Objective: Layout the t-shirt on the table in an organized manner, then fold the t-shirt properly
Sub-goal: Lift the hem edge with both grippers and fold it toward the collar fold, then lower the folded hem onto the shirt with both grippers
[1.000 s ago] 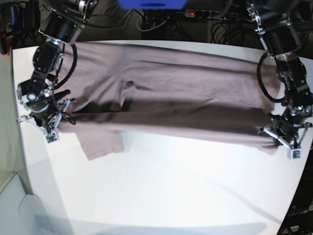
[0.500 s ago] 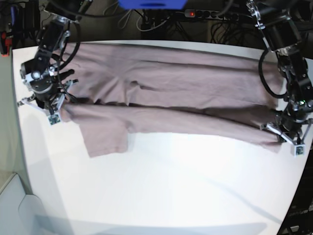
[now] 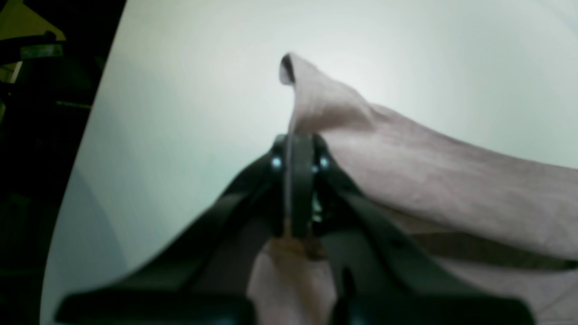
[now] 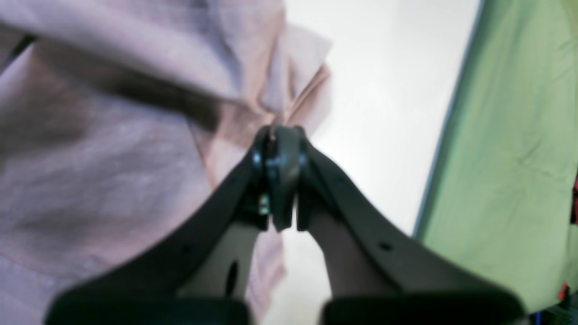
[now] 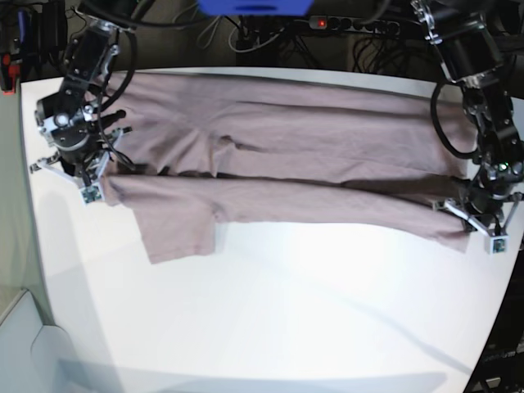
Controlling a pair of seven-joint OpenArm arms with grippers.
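The t-shirt (image 5: 286, 164) lies stretched across the far half of the table (image 5: 286, 319), from nine to three o'clock, its near edge doubled in a long fold and one sleeve hanging toward seven. The right gripper (image 5: 92, 176) and left gripper (image 5: 475, 219) each pinch an end of that fold, jaws shut on cloth. This looks like the first lengthwise fold; next, I'd say, lay the edge down evenly, then let go.

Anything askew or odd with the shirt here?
Yes. One sleeve of the t-shirt sticks out below the folded band, and the fold's lower edge runs slanted across the table, with a pucker at mid-cloth.
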